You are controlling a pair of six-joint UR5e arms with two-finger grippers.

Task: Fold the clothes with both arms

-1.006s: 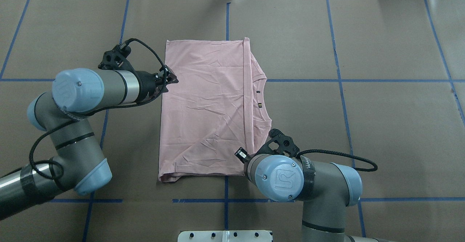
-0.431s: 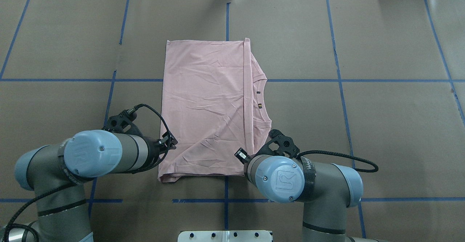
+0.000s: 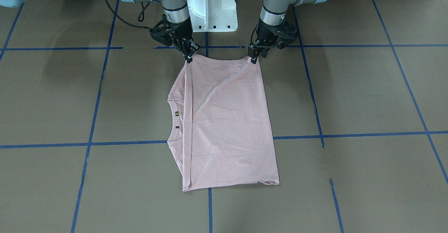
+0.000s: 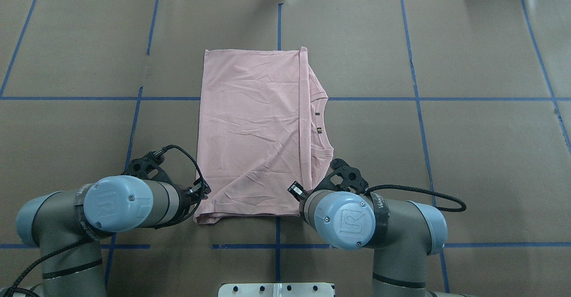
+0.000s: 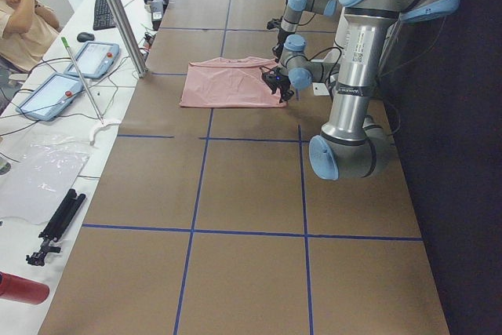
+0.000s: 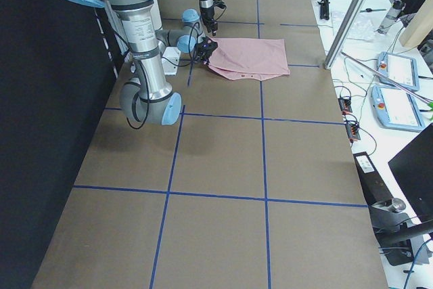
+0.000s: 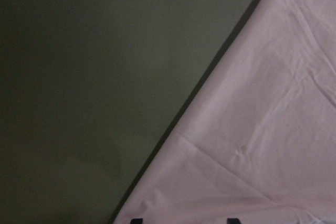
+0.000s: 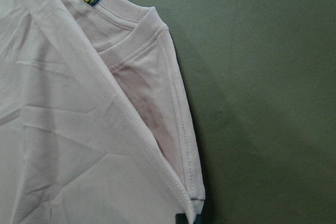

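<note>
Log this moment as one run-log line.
T-shirt folded flat | left gripper: jaws open, near corner | right gripper: collar-side near corner, grip unclear

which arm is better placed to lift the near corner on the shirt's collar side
Right: the right gripper sits at that corner of the shirt; the left gripper is at the other near corner.

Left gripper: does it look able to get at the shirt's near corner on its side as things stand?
Probably yes. The left gripper sits open right at that corner of the T-shirt, and nothing lies between them.
</note>
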